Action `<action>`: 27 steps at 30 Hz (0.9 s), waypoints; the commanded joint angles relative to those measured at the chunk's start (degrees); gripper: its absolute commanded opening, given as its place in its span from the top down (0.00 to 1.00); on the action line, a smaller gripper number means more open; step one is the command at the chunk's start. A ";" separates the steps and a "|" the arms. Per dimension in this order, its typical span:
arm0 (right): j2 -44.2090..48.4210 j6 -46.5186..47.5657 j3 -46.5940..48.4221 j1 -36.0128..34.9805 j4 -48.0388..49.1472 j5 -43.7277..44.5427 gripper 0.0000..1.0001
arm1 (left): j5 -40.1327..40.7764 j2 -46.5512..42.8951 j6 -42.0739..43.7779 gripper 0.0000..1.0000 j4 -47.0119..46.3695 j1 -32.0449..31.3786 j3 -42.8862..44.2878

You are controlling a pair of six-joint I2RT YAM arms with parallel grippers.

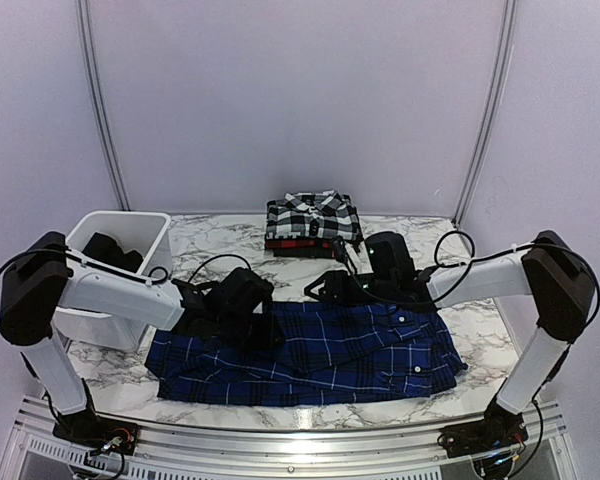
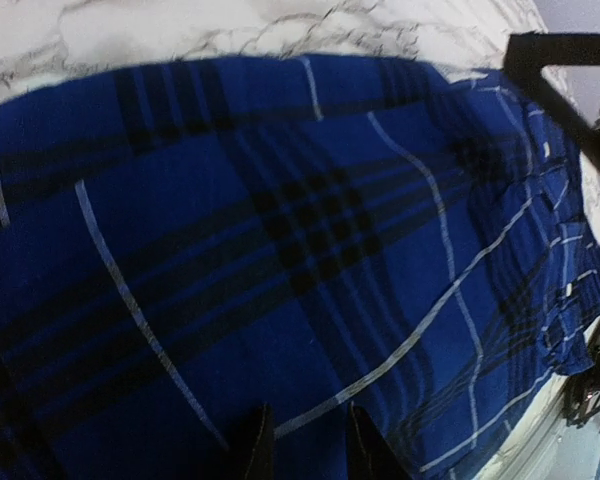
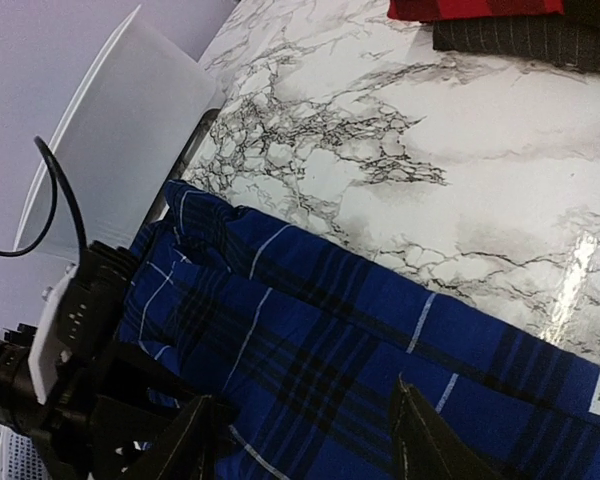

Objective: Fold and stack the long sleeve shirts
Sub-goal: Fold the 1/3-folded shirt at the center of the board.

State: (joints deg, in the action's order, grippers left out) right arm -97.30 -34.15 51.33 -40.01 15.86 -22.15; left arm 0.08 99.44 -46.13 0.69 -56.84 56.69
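Observation:
A royal blue plaid shirt (image 1: 330, 350) lies spread across the near middle of the marble table, partly folded lengthwise. At the back centre a black-and-white check shirt (image 1: 313, 215) rests folded on a red-and-black one (image 1: 300, 243). My left gripper (image 1: 265, 325) hovers low over the blue shirt's left half. In the left wrist view its tips (image 2: 308, 440) stand slightly apart, with blue cloth (image 2: 280, 200) showing between them and nothing pinched. My right gripper (image 1: 325, 285) hangs over the shirt's far edge. The right wrist view shows it (image 3: 302, 400) open wide above the blue cloth (image 3: 330, 330).
A white plastic tub (image 1: 155, 235) with dark cloth inside stands at the back left, its wall (image 3: 120, 130) close to the shirt's end. The left arm's wrist (image 3: 60, 340) sits near the right gripper. Bare marble (image 3: 430, 150) separates the blue shirt from the stack.

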 commanded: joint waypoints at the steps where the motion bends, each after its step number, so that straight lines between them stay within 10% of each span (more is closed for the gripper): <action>1: -1.18 0.17 0.90 -0.55 0.81 0.65 0.46 | -0.63 3.21 -1.34 0.74 -3.22 -0.38 -2.96; 8: -0.79 1.42 -1.08 -0.55 -0.28 1.70 0.46 | -0.45 4.38 -1.60 0.74 -2.34 -0.38 -3.88; 27: -7.66 8.57 10.36 -10.31 -4.73 -0.94 0.43 | 8.60 -28.09 -14.07 0.76 19.50 -0.38 -23.08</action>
State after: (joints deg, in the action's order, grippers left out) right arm -100.97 -27.35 57.58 -47.33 11.70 -21.17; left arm 8.10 74.56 -55.64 13.61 -57.23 37.63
